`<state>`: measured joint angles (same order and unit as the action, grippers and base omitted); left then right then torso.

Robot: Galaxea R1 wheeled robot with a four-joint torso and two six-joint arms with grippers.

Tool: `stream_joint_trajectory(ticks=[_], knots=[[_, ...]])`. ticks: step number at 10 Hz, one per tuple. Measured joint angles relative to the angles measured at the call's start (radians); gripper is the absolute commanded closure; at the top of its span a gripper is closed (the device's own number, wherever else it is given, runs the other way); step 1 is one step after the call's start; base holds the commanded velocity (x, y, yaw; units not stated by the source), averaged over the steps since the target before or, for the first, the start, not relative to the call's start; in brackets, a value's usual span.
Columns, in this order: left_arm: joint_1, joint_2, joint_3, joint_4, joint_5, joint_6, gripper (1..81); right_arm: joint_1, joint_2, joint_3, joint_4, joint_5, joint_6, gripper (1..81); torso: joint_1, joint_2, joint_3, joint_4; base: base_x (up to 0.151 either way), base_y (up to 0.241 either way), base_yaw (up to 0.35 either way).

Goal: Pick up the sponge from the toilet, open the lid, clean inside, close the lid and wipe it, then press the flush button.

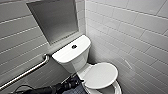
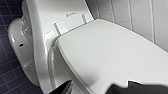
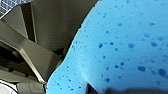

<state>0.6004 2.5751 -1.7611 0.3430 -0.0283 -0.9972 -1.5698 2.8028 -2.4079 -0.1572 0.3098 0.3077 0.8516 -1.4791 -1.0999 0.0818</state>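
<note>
Fingers (image 2: 64,88) of the left gripper (image 2: 97,88) are spread wide, the shut lid (image 2: 112,55) just ahead; glossy and stiff, it is judged best lifted under its front rim. The soft sponge (image 3: 120,45) is pinched by the right gripper (image 3: 105,91).

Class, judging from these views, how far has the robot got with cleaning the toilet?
Done: the sponge is off the toilet, close at the right wrist. In hand: the left gripper sits beside the lid, which is down. Left: whether the inside was cleaned cannot be told; wiping and the flush button seem pending.
</note>
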Motion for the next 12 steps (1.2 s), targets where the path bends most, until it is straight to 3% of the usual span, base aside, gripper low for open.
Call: stream_joint_trajectory(ticks=[3, 6, 9, 12], knots=[[0.129, -0.005, -0.025, 0.121, 0.075, 0.005, 1.0, 0.005, -0.002, -0.001, 0.000, 0.000, 0.000, 81.1, 0.000, 0.000, 0.000, 0.000, 0.000, 0.000, 0.000], [0.349, -0.007, -0.117, 0.305, 0.119, 0.006, 1.0, 0.004, -0.014, 0.004, -0.001, 0.000, 0.000, 81.1, 0.000, 0.000, 0.000, 0.000, 0.000, 0.000, 0.000], [0.557, -0.003, -0.211, 0.514, 0.116, 0.010, 1.0, 0.004, -0.054, 0.059, -0.001, 0.000, 0.000, 81.1, 0.000, 0.000, 0.000, 0.000, 0.000, 0.000, 0.000], [0.721, 0.038, -0.319, 0.667, 0.094, 0.016, 1.0, 0.000, -0.130, 0.233, -0.003, 0.012, 0.000, 81.1, 0.000, 0.000, 0.000, 0.000, 0.000, 0.000, 0.000]])
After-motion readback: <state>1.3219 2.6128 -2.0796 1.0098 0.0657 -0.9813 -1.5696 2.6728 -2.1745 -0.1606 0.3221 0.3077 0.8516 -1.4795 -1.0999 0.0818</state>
